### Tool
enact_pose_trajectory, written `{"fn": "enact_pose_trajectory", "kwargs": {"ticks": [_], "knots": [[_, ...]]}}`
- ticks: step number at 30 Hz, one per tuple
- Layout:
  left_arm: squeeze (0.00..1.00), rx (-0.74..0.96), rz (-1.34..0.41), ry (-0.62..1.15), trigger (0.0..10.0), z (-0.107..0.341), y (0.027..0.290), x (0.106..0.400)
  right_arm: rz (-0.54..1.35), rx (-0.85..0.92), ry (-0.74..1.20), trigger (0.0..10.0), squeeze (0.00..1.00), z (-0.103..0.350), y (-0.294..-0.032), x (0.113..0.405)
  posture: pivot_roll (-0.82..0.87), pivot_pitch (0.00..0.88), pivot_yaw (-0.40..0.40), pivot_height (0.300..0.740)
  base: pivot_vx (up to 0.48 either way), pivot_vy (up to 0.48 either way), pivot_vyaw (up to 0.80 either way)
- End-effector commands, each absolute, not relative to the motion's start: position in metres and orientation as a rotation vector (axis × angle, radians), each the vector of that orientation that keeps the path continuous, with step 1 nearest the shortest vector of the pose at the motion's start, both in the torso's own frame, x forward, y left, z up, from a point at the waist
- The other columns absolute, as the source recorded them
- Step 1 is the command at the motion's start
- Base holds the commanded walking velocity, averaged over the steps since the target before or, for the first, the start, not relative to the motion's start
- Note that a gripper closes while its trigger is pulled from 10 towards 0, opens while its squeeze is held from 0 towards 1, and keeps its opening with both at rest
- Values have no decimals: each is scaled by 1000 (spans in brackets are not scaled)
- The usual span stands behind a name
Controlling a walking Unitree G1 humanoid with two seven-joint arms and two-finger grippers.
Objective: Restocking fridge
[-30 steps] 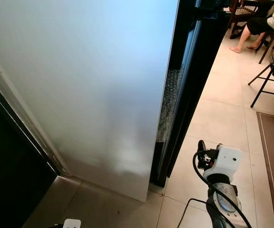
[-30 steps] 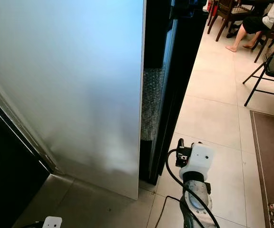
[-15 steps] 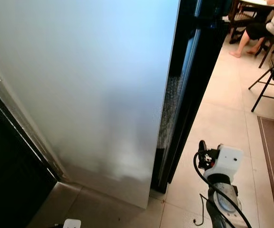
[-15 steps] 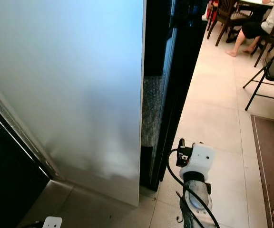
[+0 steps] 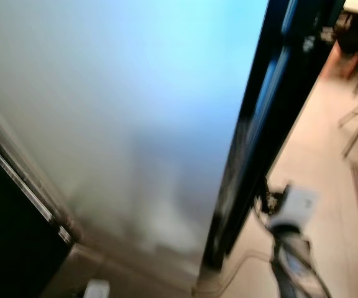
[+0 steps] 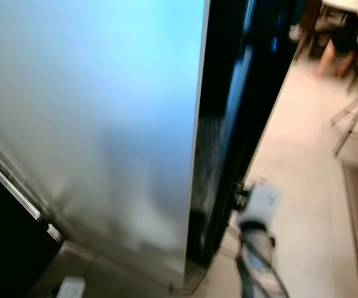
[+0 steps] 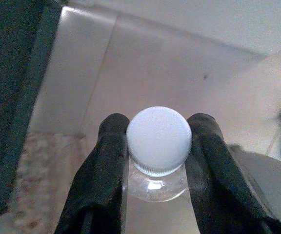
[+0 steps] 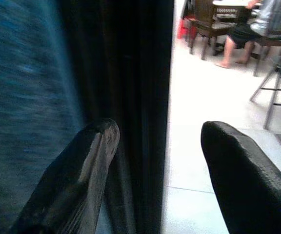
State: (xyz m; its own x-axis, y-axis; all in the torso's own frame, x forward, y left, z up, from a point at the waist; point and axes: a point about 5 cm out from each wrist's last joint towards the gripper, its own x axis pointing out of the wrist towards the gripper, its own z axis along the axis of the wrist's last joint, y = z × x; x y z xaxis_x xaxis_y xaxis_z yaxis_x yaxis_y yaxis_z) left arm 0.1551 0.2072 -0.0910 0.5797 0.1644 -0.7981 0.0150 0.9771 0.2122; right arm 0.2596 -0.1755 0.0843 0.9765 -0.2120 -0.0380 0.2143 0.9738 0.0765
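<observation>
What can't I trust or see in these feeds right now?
- Fridge door and right gripper: eye views motion-blurred.
- Bottle body: left wrist view, hidden behind its cap and the left gripper fingers.
- Fridge interior: hidden by the door.
- Seated person: cut off by frame edge.

Pale tiled floor [image 8: 199, 161]; dark wooden chair [image 8: 206, 22]; seated person [image 8: 248, 31]; folding metal chair [image 8: 277, 83] nearby.

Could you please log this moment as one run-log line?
left gripper: shut on bottle | right gripper: open, at fridge door edge | head views: blurred
</observation>
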Motion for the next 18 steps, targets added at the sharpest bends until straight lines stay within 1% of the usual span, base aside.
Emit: {"fn": "enact_pose_trajectory", "kwargs": {"ticks": [1, 11, 18], "knots": [[0, 225, 112, 981, 10000, -93, 219, 145, -195, 97, 10, 10000, 0, 89, -168, 262, 4, 0, 12, 740, 0, 0, 0], [0, 232, 114, 988, 10000, -93, 220, 145, -212, 97, 2, 10000, 0, 91, -169, 261, 5, 0, 13, 740, 0, 0, 0], [0, 234, 111, 987, 10000, -93, 219, 146, -241, 78, -3, 10000, 0, 94, -179, 268, 2, 0, 14, 740, 0, 0, 0]]}}
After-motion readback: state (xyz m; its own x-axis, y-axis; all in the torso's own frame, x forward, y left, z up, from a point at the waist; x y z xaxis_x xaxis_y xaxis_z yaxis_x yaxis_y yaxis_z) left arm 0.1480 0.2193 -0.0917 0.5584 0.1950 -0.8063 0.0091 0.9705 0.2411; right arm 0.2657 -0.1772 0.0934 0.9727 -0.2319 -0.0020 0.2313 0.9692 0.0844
